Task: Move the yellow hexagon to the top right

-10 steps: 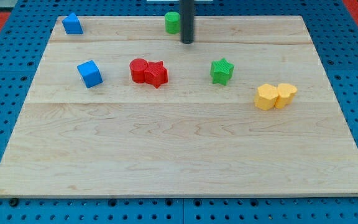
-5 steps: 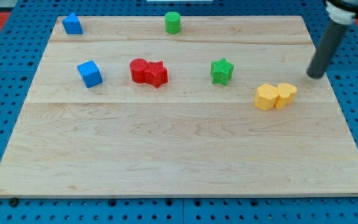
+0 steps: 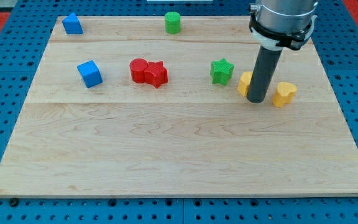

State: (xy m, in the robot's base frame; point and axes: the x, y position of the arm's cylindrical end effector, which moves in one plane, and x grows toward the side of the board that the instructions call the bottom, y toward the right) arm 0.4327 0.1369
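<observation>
The yellow hexagon lies right of the board's middle, mostly hidden behind my rod. My tip rests on the board just to the hexagon's lower right, touching it or nearly so. It stands between the hexagon and a yellow heart-shaped block, which lies a short gap to the tip's right. The green star sits just left of the hexagon.
A green cylinder stands at the top middle. A red cylinder and a red star touch left of centre. A blue cube lies further left, and another blue block sits at the top left corner.
My tip came from the top middle out to the right edge, then swung back left and down between the two yellow blocks. The hexagon has been pushed left and up, apart from the heart.
</observation>
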